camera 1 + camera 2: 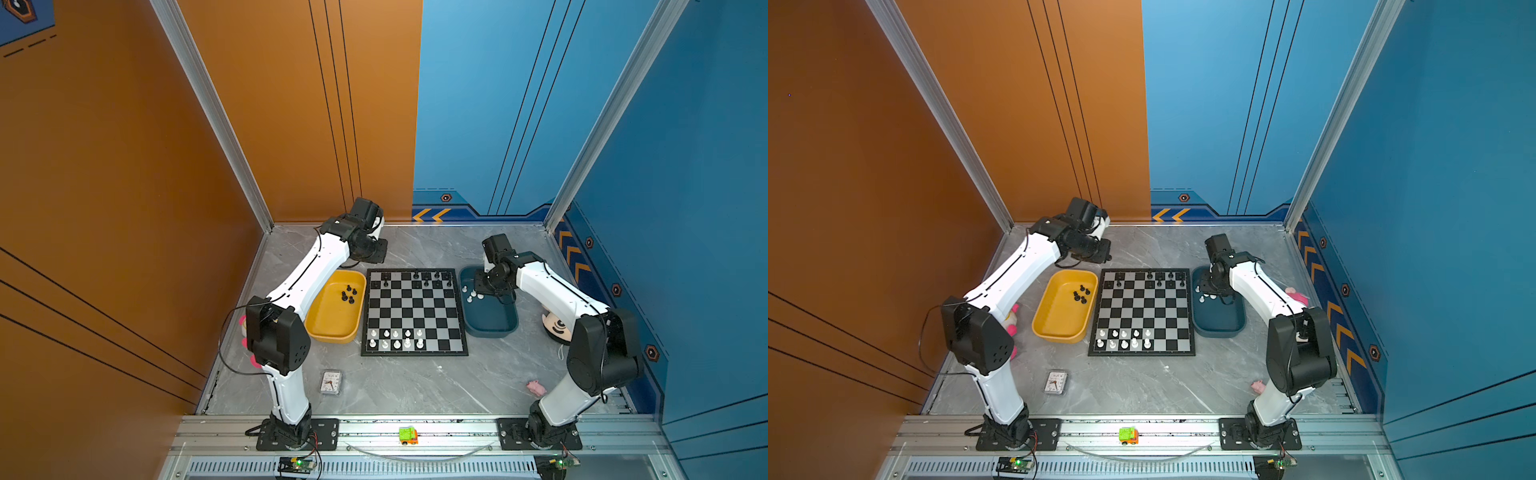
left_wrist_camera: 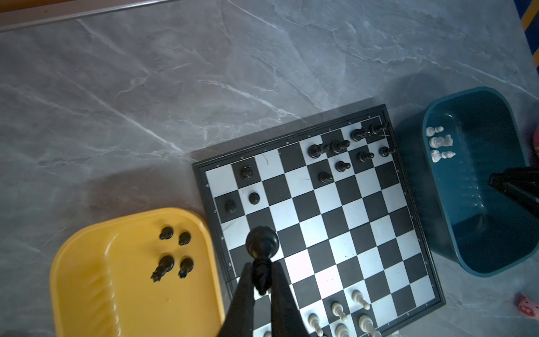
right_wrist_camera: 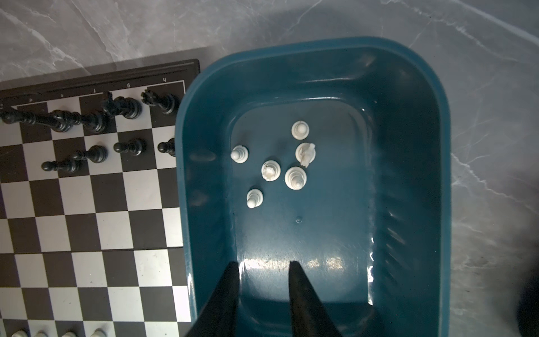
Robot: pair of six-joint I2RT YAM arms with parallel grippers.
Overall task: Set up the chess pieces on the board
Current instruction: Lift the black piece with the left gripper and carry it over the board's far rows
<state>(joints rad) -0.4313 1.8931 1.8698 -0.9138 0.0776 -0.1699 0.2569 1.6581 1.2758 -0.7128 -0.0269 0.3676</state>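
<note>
The board [image 1: 415,316] [image 1: 1144,316] lies mid-table, with black chess pieces [image 1: 426,279] on its far rows and white ones [image 1: 397,338] on its near rows. My left gripper [image 2: 262,265] is shut on a black chess piece [image 2: 262,243], held high over the board's edge beside the yellow tray [image 2: 87,277]. Several black pieces [image 2: 175,251] rest in that tray. My right gripper [image 3: 263,264] stands open and empty over the teal tray [image 3: 408,175], short of several white pieces [image 3: 271,170] on its floor.
On the near table are a small clock [image 1: 331,381] and a pink toy pig [image 1: 536,387]. A green toy car [image 1: 408,435] sits on the front rail. A doll head [image 1: 555,326] lies right of the teal tray [image 1: 492,322]. Walls close in three sides.
</note>
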